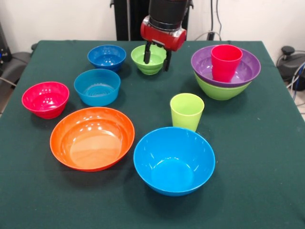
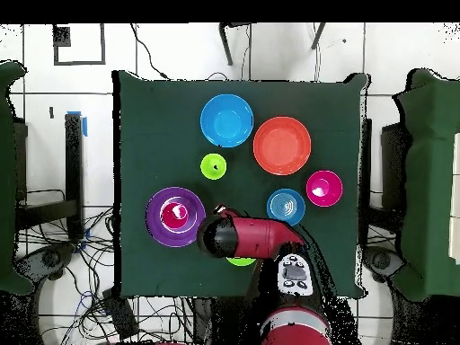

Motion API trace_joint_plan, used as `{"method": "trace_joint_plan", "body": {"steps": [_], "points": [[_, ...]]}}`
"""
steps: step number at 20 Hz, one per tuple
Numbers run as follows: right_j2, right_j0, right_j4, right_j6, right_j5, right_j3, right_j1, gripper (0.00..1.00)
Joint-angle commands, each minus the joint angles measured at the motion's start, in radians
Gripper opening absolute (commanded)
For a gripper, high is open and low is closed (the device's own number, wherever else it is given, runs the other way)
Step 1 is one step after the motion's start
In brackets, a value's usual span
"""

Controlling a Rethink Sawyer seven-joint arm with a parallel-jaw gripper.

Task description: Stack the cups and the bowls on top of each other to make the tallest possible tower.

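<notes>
So the arm (image 1: 164, 14) comes straight down at the far side of the surface (image 1: 267, 157), with the tool (image 1: 157, 56) pointing down beside the small green bowl (image 1: 149, 59). Its fingers are spread, both in the air outside the bowl, not clamped on it. The tower (image 1: 226, 71) sits just to the side: green bowl at the bottom, purple bowl nested in it, red cup (image 1: 226, 62) upright inside, mouth up. The green cup (image 1: 186, 111) stands upright too, near the big blue bowl (image 1: 174, 160). All bowls sit open side up.
</notes>
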Motion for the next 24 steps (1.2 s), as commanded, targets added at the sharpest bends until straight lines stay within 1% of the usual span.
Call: {"method": "trace_joint_plan", "body": {"steps": [1,6,14,24], "points": [[0.105,-0.006,0.039,0.116,-0.009,0.060,0.077,1.00],[0.085,0.015,0.040,0.140,-0.051,0.075,0.094,1.00],[0.050,0.044,0.038,0.151,-0.062,0.101,0.085,1.00],[0.055,0.029,0.035,0.149,-0.133,0.076,0.154,1.00]]}}
